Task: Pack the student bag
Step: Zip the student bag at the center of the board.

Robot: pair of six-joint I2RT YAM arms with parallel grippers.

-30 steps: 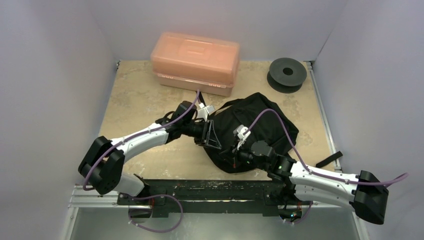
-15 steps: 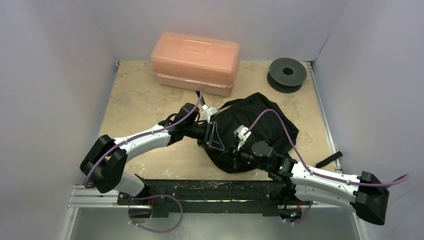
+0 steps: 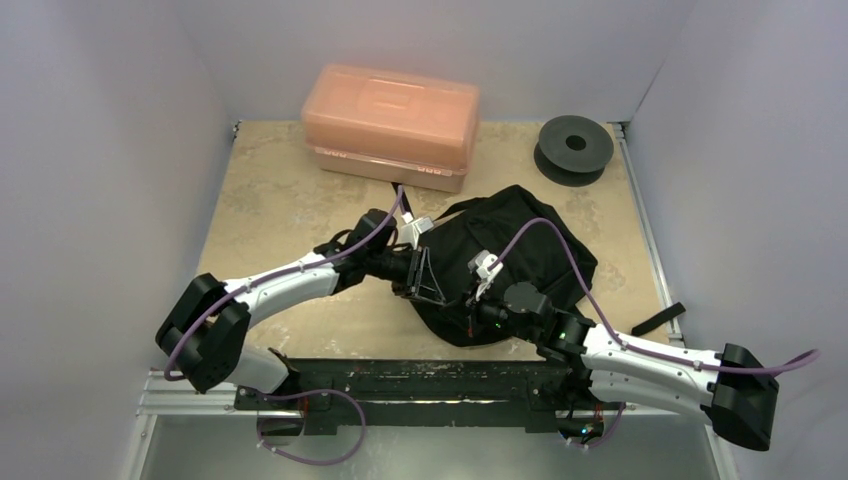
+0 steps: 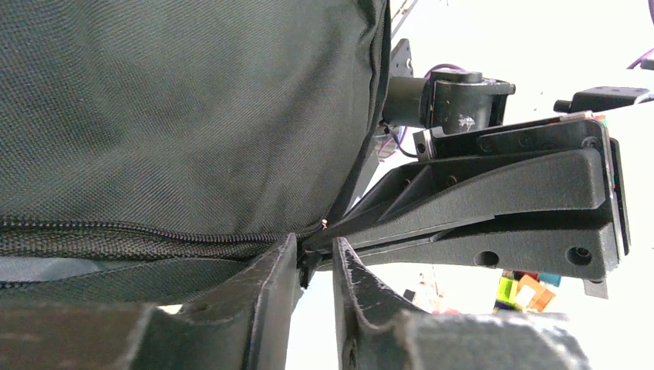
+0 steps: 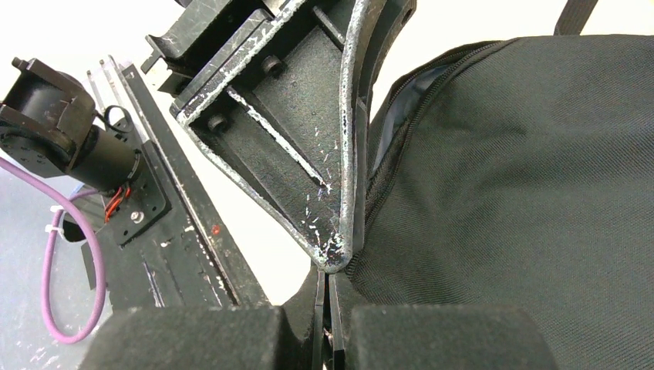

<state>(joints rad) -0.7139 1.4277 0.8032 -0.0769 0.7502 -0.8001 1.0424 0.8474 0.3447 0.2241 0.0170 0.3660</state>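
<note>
Gripping fabric of the student bag point(image 3: 530, 250), the right gripper point(image 5: 328, 297) had clenched jaws. The left gripper point(image 4: 315, 258) seemingly was closing on its zip point(image 4: 139, 231).

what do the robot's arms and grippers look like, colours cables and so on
Both the left arm and right arm have white shells on the long links and black joints, with a purple cable running along each. The left gripper and right gripper are black, with braced triangular jaws; the left one's edges are scuffed to bare silver.
</note>
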